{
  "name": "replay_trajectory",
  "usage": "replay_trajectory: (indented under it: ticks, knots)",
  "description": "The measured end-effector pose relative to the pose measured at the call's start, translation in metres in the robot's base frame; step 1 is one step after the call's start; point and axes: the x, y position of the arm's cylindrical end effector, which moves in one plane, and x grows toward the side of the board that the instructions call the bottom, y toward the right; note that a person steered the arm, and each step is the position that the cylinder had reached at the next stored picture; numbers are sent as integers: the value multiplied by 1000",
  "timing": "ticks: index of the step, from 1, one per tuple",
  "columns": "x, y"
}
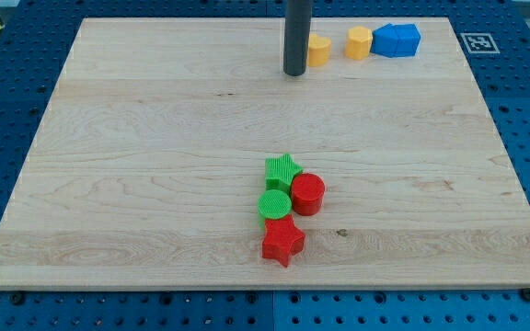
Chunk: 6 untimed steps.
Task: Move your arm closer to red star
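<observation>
The red star [282, 243] lies near the view's bottom centre on the wooden board [136, 156]. It touches a green cylinder [274, 205] just above it. My tip [293, 73] is at the view's top centre, far above the red star, at the end of the dark rod. It stands just left of a yellow block [319, 50].
A red cylinder [308, 194] and a green star [282, 170] sit in the cluster above the red star. A second yellow block [359, 42] and a blue block [397, 39] lie at the view's top right. A marker tag [478, 42] is at the board's top-right corner.
</observation>
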Motion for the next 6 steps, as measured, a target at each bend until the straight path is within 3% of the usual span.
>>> replay_trajectory:
  ticks: [2, 5, 6]
  knots:
    - [-28, 24]
    - [-20, 0]
    - [-17, -61]
